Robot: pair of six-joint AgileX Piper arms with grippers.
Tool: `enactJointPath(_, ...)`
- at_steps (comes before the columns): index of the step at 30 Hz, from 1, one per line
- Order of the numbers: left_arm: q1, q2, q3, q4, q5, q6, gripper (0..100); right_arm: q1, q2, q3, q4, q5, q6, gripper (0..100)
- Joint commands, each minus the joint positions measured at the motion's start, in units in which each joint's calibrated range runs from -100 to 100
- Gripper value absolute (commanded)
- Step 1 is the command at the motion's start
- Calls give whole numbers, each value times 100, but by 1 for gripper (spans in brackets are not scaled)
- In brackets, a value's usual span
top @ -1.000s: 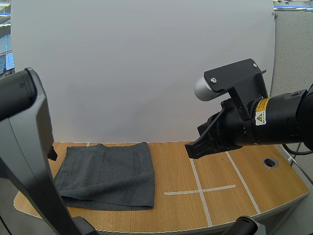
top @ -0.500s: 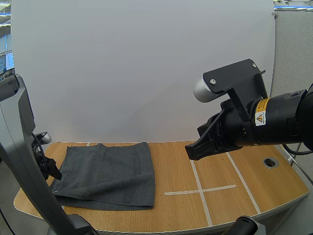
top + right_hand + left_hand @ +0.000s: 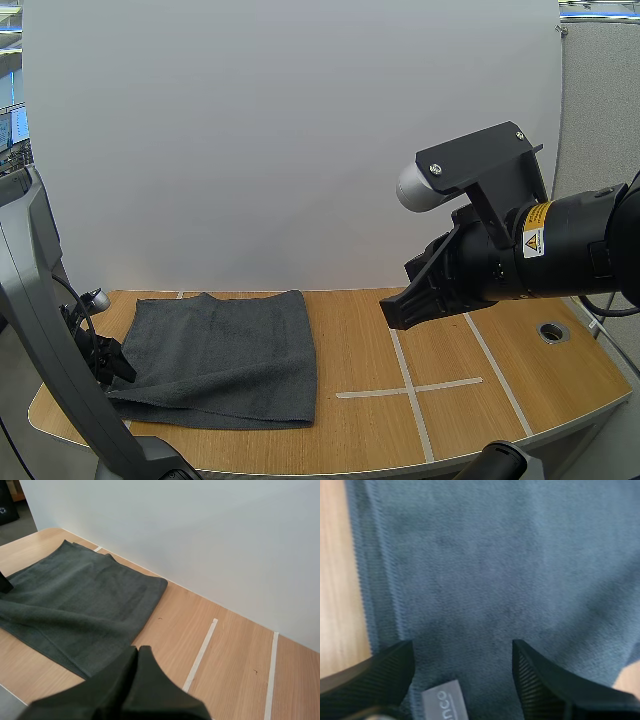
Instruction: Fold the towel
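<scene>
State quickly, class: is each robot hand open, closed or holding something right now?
Left hand: open over the grey towel, holding nothing.
Right hand: closed on nothing, above the table.

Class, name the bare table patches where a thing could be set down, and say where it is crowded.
Bare wood lies between the towel and the tape cross, and from the cross to the hole at the table's right. Crowded: the left end, where the open left gripper is at the towel. The shut right gripper hangs over the first patch.
</scene>
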Motion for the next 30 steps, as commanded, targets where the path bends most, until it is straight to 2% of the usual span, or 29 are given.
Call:
enactJointPath(1, -10, 69, -37, -130, -511, 15, 90, -21, 2, 4, 8, 175, -29, 0)
enactJointPath(21, -10, 306, 214, -169, -637, 112, 90, -21, -11, 4, 8, 204, -29, 0)
enactJointPath(28, -10, 295, 173, -225, -301, 183, 81, -21, -11, 4, 8, 204, -29, 0)
enactJointPath(30, -10, 295, 173, -214, -301, 183, 74, -21, -11, 4, 8, 204, -29, 0)
